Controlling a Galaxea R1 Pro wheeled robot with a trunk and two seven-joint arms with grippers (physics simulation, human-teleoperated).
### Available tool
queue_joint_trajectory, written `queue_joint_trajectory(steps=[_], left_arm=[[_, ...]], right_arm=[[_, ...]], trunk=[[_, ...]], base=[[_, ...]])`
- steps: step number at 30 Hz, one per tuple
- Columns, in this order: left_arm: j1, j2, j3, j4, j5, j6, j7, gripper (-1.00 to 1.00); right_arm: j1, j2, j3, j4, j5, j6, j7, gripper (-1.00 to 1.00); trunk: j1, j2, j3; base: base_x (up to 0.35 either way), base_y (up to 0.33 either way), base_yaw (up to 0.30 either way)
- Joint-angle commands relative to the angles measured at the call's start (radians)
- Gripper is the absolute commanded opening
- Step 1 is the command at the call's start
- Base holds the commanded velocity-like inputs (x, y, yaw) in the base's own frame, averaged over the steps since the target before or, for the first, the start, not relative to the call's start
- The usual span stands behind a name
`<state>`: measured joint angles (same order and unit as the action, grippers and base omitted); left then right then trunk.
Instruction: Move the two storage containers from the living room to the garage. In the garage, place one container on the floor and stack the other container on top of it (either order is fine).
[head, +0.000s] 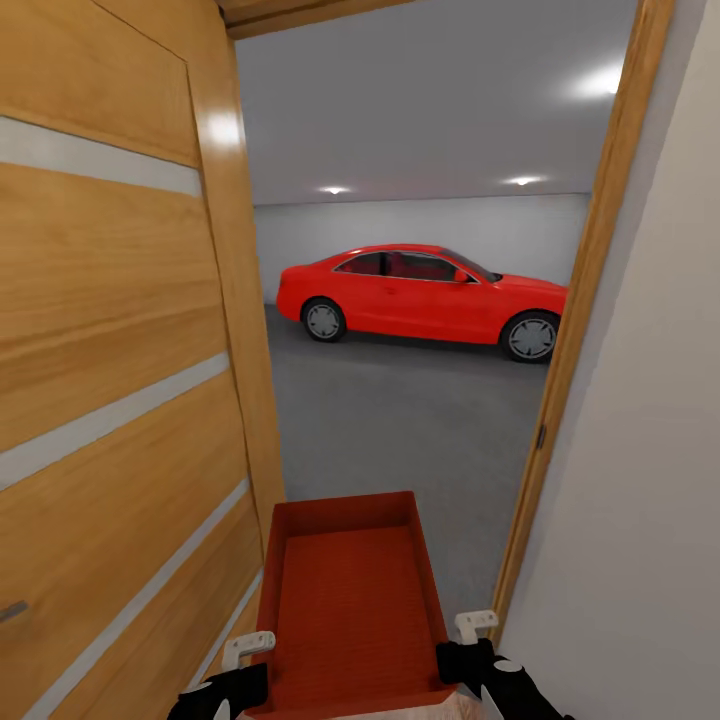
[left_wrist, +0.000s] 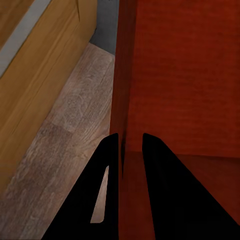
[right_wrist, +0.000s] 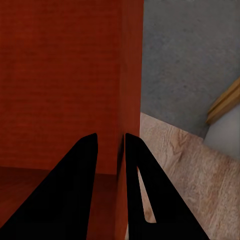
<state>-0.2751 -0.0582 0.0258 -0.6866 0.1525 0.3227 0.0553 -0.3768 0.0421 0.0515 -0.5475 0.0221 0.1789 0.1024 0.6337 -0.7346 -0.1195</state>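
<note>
Storage container (head: 352, 600), orange-red and open-topped, was carried lengthwise ahead of the robot, held between the two claws at its near end. The left gripper (left_wrist: 131, 145) pinched the container's left wall (left_wrist: 122, 90), one finger inside and one outside; the right gripper (right_wrist: 111, 145) pinched the right wall (right_wrist: 131, 75) in the same manner. In the head view both claws, left gripper (head: 240, 660) and right gripper (head: 470, 640), sat at the bin's near corners, the bin extending forward of them.

Step in hand, as judged: transport into the garage, with the robot at the threshold. Under the claws lay light wood planking (left_wrist: 75, 130); just beyond the bin's far end began the grey concrete floor (head: 400, 420). The next move appeared to call for driving straight ahead through the opening, then lowering the bin onto the concrete. A second container was not visible.

The open wooden door (head: 110, 350) stood close outside the left claw, and the door frame (head: 560, 380) with the pale wall (head: 640, 500) close outside the right claw; clearance looked tight on both sides. A red car (head: 425, 295) was parked well ahead of the claws, across the garage, before the pale grey back wall (head: 420, 215).
</note>
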Motion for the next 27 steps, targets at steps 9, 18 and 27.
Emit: queue_joint_trajectory(steps=[9,18,27], left_arm=[[0.001,0.019,0.000,-0.004,-0.037,-0.060,0.026,-1.00],[0.001,0.019,0.000,-0.004,-0.037,-0.060,0.026,-1.00],[0.001,0.019,0.000,-0.004,-0.037,-0.060,0.026,-1.00]], right_arm=[[-0.001,-0.001,-0.004,0.000,-0.027,0.007,0.039,-1.00],[-0.001,-0.001,-0.003,0.000,-0.028,0.008,0.039,-1.00],[-0.001,-0.001,-0.002,0.000,-0.028,0.008,0.039,-1.00]], trunk=[[0.000,-0.001,-0.002],[0.000,-0.001,-0.002],[0.000,-0.001,-0.002]], base=[[0.000,0.000,0.000],[0.000,0.000,-0.055],[0.000,0.000,-0.261]])
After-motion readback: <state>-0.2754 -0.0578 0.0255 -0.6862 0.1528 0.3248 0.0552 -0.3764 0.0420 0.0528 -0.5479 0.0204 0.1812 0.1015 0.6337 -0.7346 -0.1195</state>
